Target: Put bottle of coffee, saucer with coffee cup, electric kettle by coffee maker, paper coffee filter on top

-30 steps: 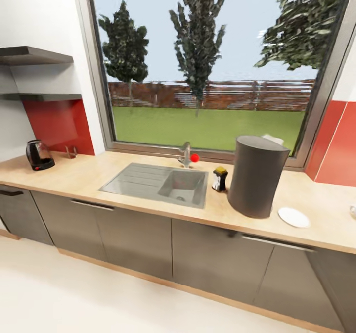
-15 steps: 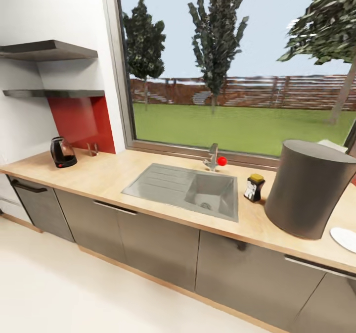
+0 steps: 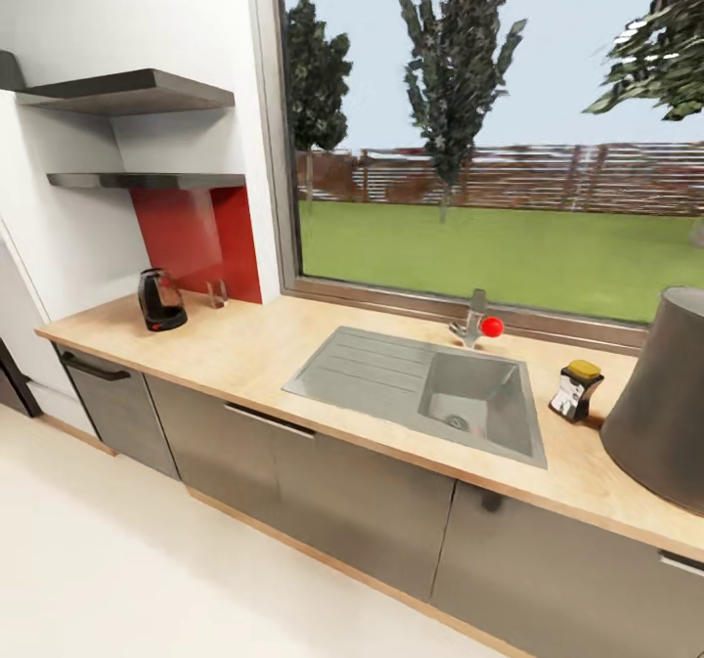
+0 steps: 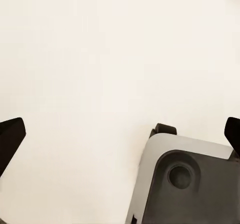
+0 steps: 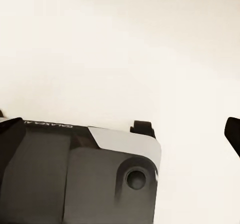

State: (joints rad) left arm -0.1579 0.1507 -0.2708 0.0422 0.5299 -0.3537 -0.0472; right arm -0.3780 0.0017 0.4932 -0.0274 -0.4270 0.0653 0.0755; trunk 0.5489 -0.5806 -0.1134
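The coffee maker (image 3: 661, 406), a tall dark grey rounded body, stands on the light wood countertop (image 3: 244, 350) and is cut off by the head view's right edge. Just left of it sits the bottle of coffee (image 3: 576, 390), a dark jar with a yellow lid. The electric kettle (image 3: 161, 299) stands at the counter's far left, below the thin kitchen shelf (image 3: 147, 180). Saucer, coffee cup and paper filter are out of view. My left gripper (image 4: 120, 134) and my right gripper (image 5: 120, 134) both hang open over pale floor, holding nothing.
A steel sink (image 3: 420, 391) with a red-knobbed faucet (image 3: 478, 322) lies mid-counter under the big window. A thicker dark board (image 3: 127, 92) hangs above the shelf. Grey cabinets (image 3: 323, 482) run below the counter. Part of my base (image 4: 185, 184) shows beneath the left gripper.
The whole head view has shifted: the camera has swung left, so the kettle and shelves sit nearer the middle, the coffee maker has slid to the right edge, and the saucer has left the view.
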